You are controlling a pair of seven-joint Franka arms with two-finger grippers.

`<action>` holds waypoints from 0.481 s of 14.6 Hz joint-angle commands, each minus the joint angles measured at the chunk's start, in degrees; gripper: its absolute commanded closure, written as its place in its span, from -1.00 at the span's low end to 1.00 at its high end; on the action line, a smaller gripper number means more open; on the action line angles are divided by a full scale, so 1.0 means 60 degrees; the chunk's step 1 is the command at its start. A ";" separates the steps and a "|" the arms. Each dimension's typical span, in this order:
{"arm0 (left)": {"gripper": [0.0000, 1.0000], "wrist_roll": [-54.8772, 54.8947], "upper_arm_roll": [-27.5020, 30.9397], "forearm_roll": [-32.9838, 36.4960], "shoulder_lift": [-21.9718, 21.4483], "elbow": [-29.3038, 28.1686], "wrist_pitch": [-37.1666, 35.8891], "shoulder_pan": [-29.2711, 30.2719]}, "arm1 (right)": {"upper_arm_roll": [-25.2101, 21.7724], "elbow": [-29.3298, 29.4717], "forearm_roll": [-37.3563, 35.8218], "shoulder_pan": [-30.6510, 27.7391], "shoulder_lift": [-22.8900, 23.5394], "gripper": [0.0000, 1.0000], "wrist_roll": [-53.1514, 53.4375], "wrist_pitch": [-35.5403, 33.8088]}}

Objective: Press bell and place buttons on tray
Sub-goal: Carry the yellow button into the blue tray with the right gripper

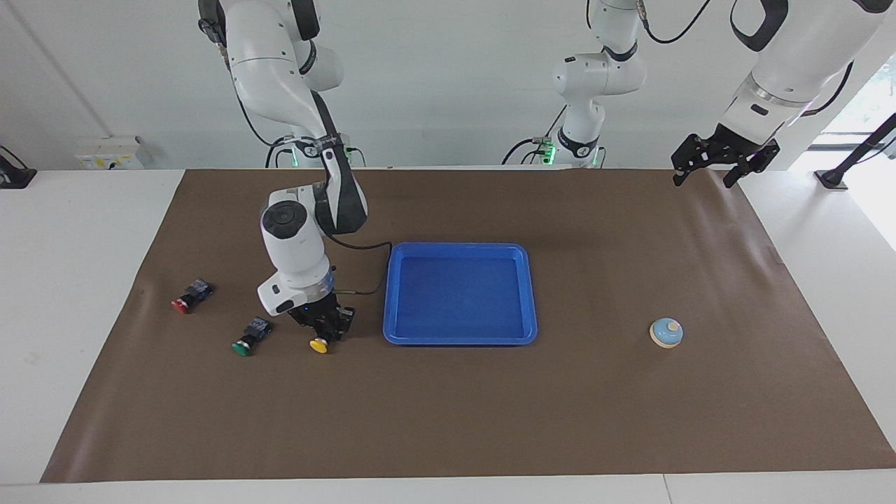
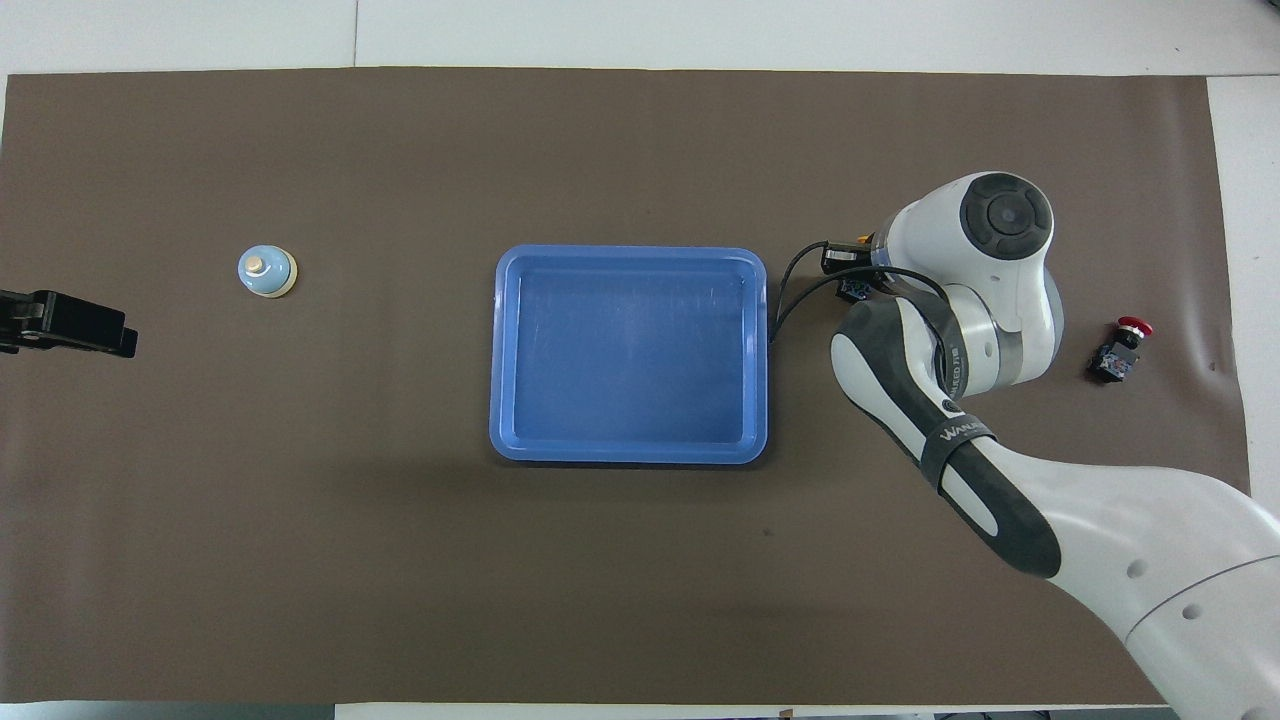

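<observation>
A brown mat [image 1: 448,420] covers the white table. The right gripper [image 1: 323,329] is clamped on the yellow button [image 1: 318,344] beside the empty blue tray [image 1: 460,339]; green button [image 1: 246,341] and red button [image 1: 186,299] lie toward the right arm's end. The left gripper [image 1: 714,164] waits open, the bell [image 1: 666,332] on the mat toward its end
</observation>
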 commanded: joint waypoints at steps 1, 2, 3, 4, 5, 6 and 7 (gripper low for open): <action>-1.00 0.0072 0.0034 -0.0058 -0.0124 -0.0046 -0.0070 0.0015 | 0.0196 0.1680 0.0026 0.0251 0.0023 1.00 -0.0109 -0.2019; -1.00 0.0072 0.0034 -0.0058 -0.0124 -0.0046 -0.0070 0.0015 | 0.0211 0.2150 0.0041 0.0441 0.0023 1.00 -0.0080 -0.2563; -1.00 0.0072 0.0034 -0.0058 -0.0124 -0.0046 -0.0070 0.0015 | 0.0211 0.2706 0.0085 0.0733 0.0095 1.00 -0.0050 -0.3221; -1.00 0.0072 0.0034 -0.0058 -0.0124 -0.0046 -0.0070 0.0015 | 0.0211 0.3074 0.0303 0.0968 0.0139 1.00 0.0037 -0.3590; -1.00 0.0072 0.0034 -0.0058 -0.0124 -0.0046 -0.0070 0.0015 | 0.0211 0.3223 0.0638 0.1217 0.0140 1.00 0.0168 -0.3739; -1.00 0.0072 0.0034 -0.0058 -0.0124 -0.0046 -0.0070 0.0015 | 0.0197 0.3224 0.0816 0.1597 0.0154 1.00 0.0489 -0.3697; -1.00 0.0072 0.0034 -0.0058 -0.0124 -0.0046 -0.0070 0.0015 | 0.0197 0.3137 0.0789 0.1876 0.0140 1.00 0.0883 -0.3580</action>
